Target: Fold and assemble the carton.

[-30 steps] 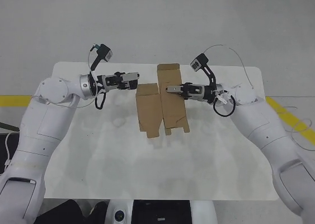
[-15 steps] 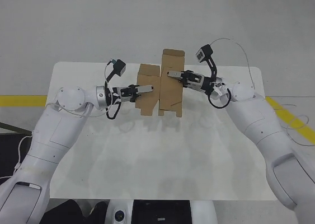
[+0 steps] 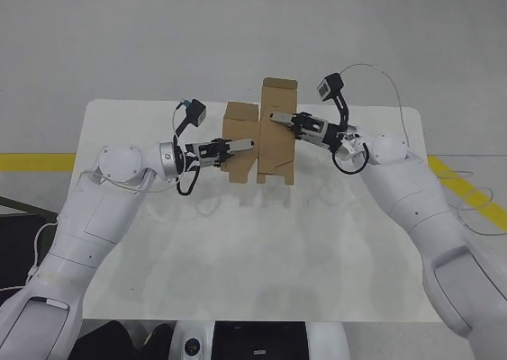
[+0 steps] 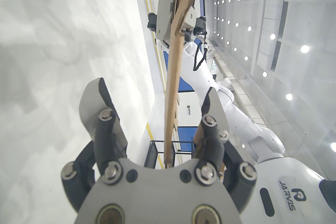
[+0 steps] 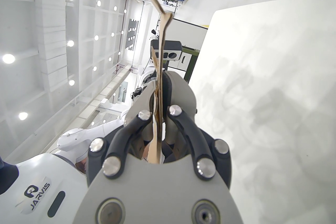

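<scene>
The flattened brown corrugated-cardboard carton (image 3: 276, 158) is held flat over the middle of the far edge of the smooth white table with rounded corners (image 3: 235, 270). The right gripper (image 5: 158, 88) has its metal fingers pinched tight on the carton's thin, layered rim. The left gripper (image 4: 155, 93) is spread wide, and the board's edge runs between its curved fingers (image 4: 97, 99). Farther along, one panel kinks away at a crease.

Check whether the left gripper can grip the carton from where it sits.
Probably yes: the edge of the carton runs between the open fingers of the left gripper, with nothing else between them, while the right gripper clamps the far side.
</scene>
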